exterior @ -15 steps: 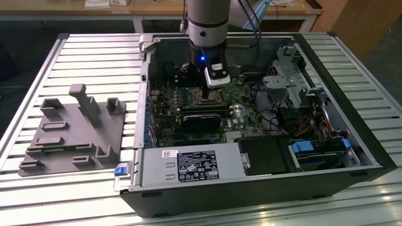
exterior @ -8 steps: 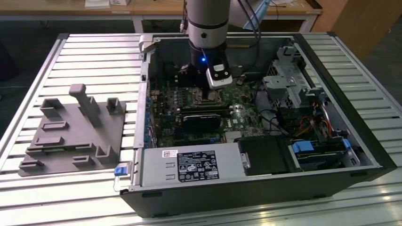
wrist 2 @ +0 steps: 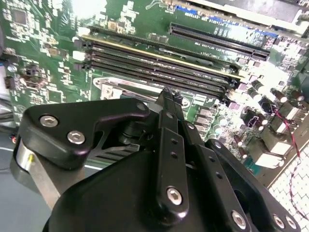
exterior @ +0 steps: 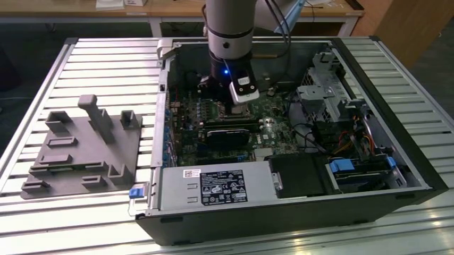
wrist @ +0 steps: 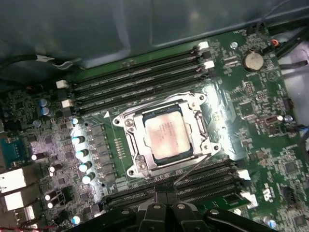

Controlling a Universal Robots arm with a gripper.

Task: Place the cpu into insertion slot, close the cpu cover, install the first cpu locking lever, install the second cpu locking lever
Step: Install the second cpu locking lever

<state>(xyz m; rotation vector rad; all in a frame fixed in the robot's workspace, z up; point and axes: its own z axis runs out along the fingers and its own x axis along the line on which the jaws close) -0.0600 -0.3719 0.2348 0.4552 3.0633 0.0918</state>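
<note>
I see the cpu lying flat in the insertion slot in the first wrist view, its dull metal top showing through the square window of the cpu cover, which looks folded down around it. So I judge step 1 done and step 2 done or nearly so. A thin lever angles off the socket's edge toward the memory slots, so I read the locking-lever steps as the work in hand. Catching so thin a rod will call for a fine approach, low to the board, with the banks of memory slots close on 2 sides of the socket.

The claw hangs just beside the socket over the near memory slots, its fingertips pressed together with nothing between them; in the second wrist view its black linkage converges to a point above the motherboard.

In the exterior view the arm reaches down into an open computer case. The case sits on a slatted metal bench, with a grey parts fixture on the exterior view's left. Wooden furniture stands behind.
</note>
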